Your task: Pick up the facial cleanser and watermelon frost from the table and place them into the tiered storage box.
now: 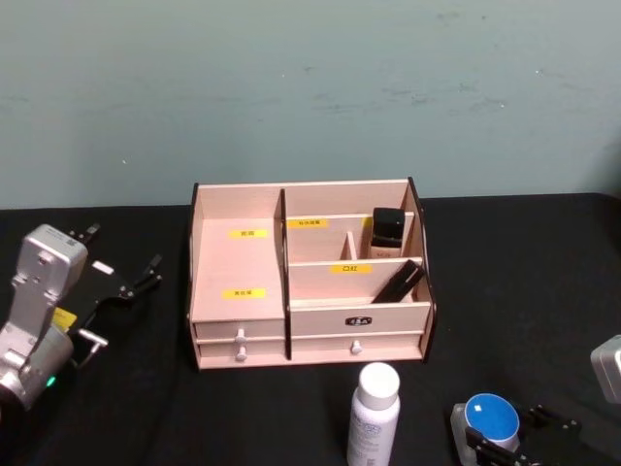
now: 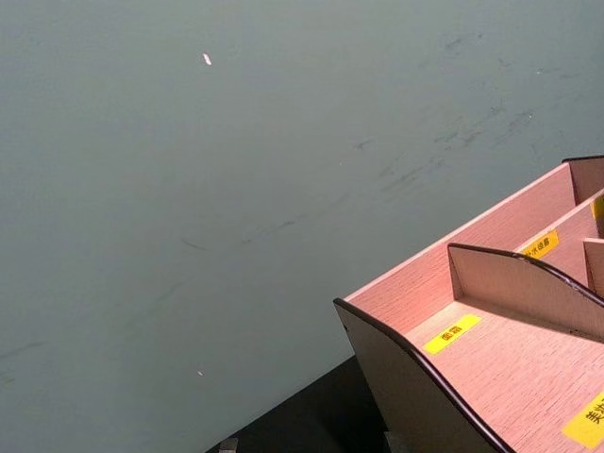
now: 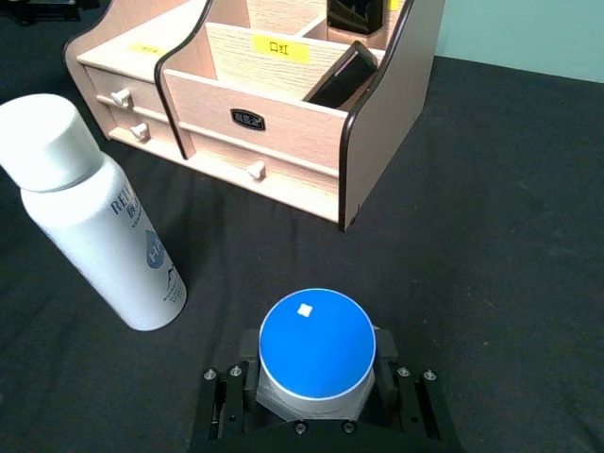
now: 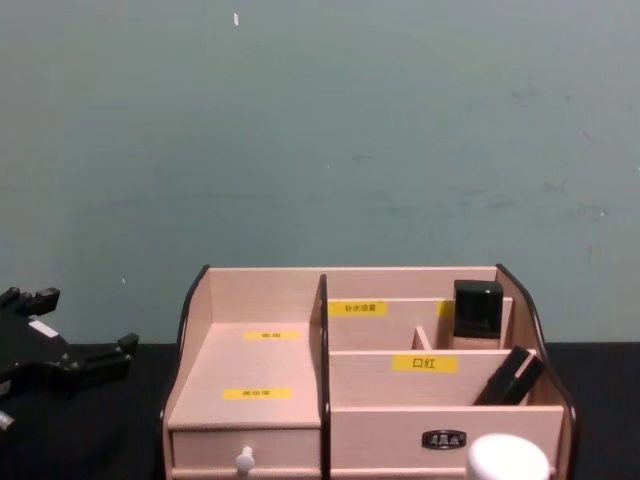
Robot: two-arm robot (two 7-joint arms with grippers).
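Observation:
The tiered storage box [image 1: 238, 262] stands mid-table, pale pink wood with yellow labels and white-knobbed drawers; it is also in the chest view [image 4: 260, 370] and both wrist views [image 3: 283, 123] [image 2: 500, 368]. In front of it a white bottle with a white cap, the facial cleanser [image 1: 374, 417] [image 3: 104, 226], stands upright and free. To its right is a small round jar with a blue lid, the watermelon frost [image 1: 491, 416] [image 3: 316, 344], with my right gripper [image 1: 505, 439] shut on its sides. My left gripper [image 1: 121, 254] [image 4: 75, 325] is open beside the box's left wall, holding nothing.
A black bottle [image 1: 388, 228] stands in the box's rear right compartment and a black tube [image 1: 396, 282] leans in the one before it. The box's wide left compartment holds nothing. Black cloth covers the table; a teal wall rises behind.

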